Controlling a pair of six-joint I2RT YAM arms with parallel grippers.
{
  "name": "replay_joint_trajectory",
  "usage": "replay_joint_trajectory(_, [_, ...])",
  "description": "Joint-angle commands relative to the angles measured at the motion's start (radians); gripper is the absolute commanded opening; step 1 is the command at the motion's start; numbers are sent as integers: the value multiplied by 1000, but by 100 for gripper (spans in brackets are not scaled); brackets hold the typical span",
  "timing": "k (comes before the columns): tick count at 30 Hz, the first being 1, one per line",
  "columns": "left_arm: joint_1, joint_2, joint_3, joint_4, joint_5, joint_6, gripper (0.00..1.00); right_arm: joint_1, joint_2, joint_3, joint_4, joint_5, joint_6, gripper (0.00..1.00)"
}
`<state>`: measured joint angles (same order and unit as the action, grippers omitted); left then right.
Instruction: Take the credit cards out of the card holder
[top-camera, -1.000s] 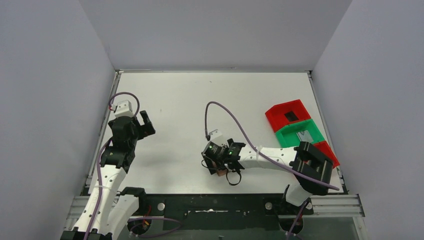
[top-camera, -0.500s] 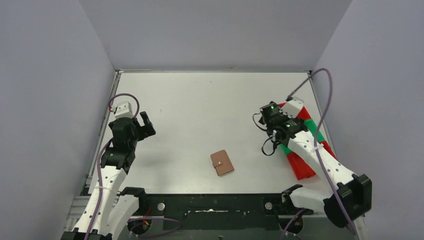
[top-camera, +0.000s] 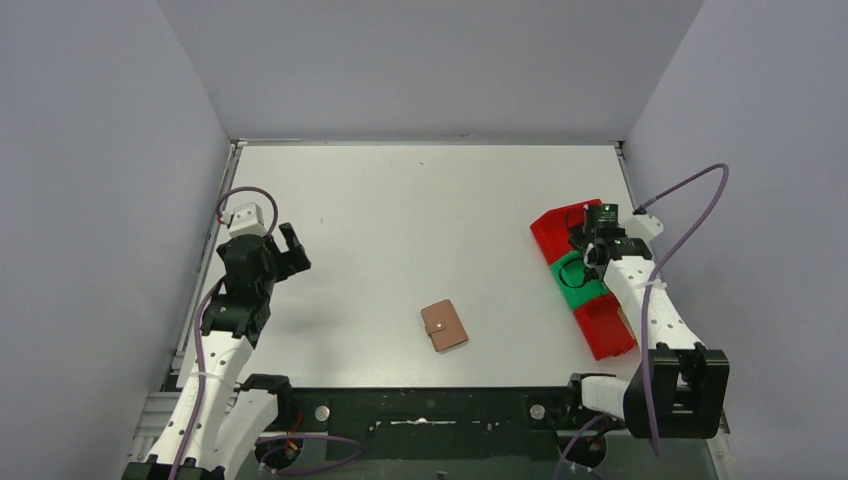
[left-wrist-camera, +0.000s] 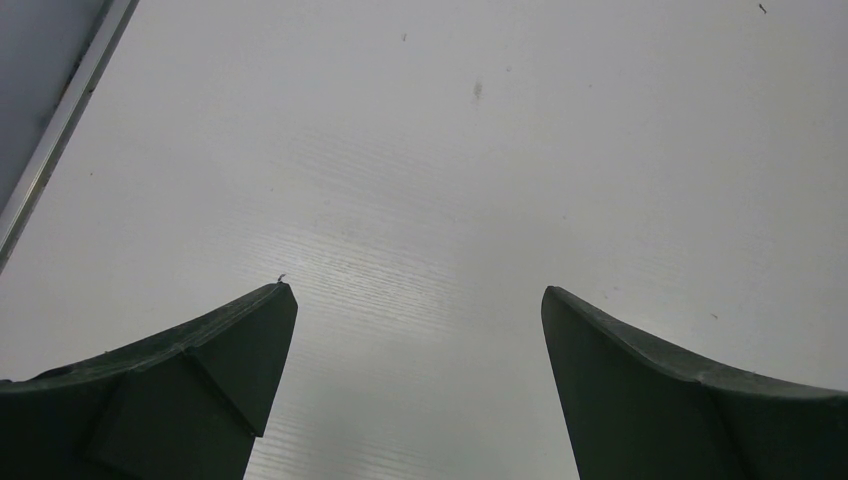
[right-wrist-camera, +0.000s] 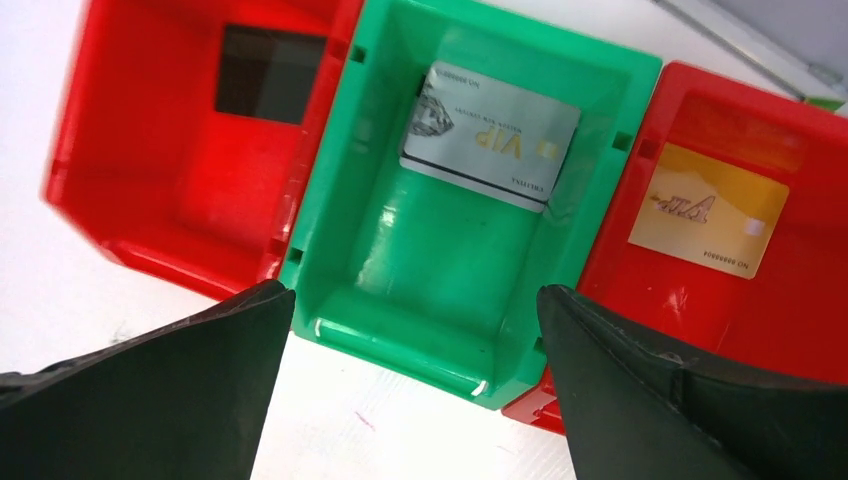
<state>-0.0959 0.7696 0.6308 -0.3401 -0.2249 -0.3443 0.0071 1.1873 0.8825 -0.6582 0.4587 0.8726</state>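
Three black, silver-grey and gold rectangular cards lie in red and green plastic bins below the right arm's spread jaws; left jaws spread too. The shut tan leather card holder on the surface might hide another.

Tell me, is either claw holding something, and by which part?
Nothing is held: the left gripper and right gripper both gape open, empty.

Tan-brown card holder on white bench. Green bin contains a silver-grey card with dark lettering. Flanking the green bin: first red bin, black card; second red bin, gold card.
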Motion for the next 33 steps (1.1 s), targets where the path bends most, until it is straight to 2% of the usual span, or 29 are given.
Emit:
replay_joint_trajectory(1, [9,-1,3,61,-11,1,97,-21,59,50,37,-63,-2,98])
replay_joint_trajectory(13, [10,7,-1,62,-25,22,97,-25,174,65,39,-82,41,98])
replay_joint_trajectory(25, [10,4,-5,64,-24,22,97,-21,277,111,109,-179,-10,100])
replay_joint_trajectory(33, [11,13,-6,69,-23,24,96,-18,370,146,107,-146,28,100])
